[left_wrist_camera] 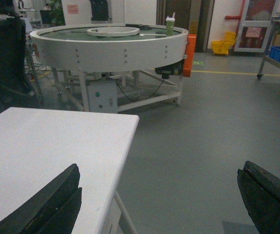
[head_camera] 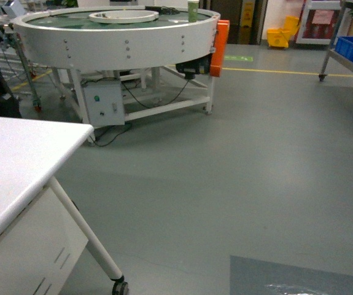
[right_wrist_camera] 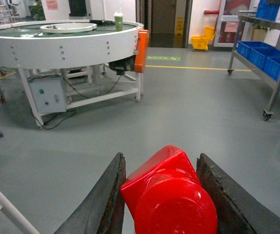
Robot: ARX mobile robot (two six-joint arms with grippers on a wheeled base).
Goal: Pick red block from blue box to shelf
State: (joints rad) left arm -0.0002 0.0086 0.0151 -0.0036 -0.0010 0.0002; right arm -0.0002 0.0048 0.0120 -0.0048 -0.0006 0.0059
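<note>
The red block (right_wrist_camera: 171,195) sits between the right gripper (right_wrist_camera: 166,195) jaws, which are closed on its two sides, the round stud facing the wrist camera. So it is already out of the blue box. It is roughly cubic, with no long axis to speak of. The left gripper (left_wrist_camera: 159,200) is spread wide and holds nothing, hanging over the corner of the white counter (left_wrist_camera: 47,146).

From the right jaws outward lies bare grey floor (right_wrist_camera: 188,112). At about two o'clock in the right wrist view stands the shelf (right_wrist_camera: 276,68), steel posts on wheels with blue crates (right_wrist_camera: 269,56) on a tier, well apart from the block. At ten to eleven o'clock is a round white conveyor table (right_wrist_camera: 66,41) with a green cup (right_wrist_camera: 118,20) on it.

Judging from this, the carry is under way, and the coming move turns on swinging toward two o'clock; the right arm is both the loaded one and the nearer to the shelf.
</note>
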